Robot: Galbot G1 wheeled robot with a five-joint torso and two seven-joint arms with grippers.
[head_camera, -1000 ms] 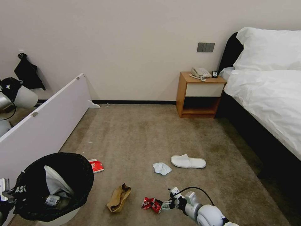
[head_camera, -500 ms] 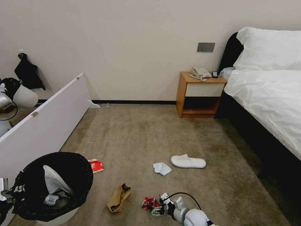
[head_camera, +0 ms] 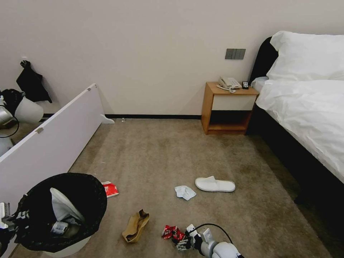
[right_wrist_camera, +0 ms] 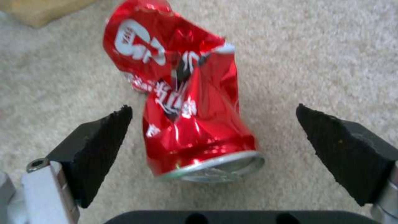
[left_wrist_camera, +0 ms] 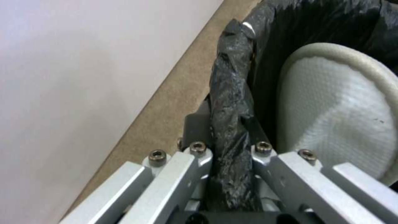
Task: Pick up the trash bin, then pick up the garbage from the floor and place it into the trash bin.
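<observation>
L gripper clamped on the bag-lined rim of the trash bin, w/ black plastic pinched tight btwn its metal fingers; bin sits at near left of the head view, beside a white panel. Inside the bin: a white slipper leaning on the liner, plus a small bottle. R gripper down low over the carpet, jaws spread wide, black pads either side of the crushed red can but not touching it; can lies on its side on the floor, open end toward the gripper. Other litter on carpet: crumpled brown paper bag just left of the can, red-white packet near the bin, pale tissue and second white slipper farther out, close together. Nightstand w/ phone and the bed at far right.
</observation>
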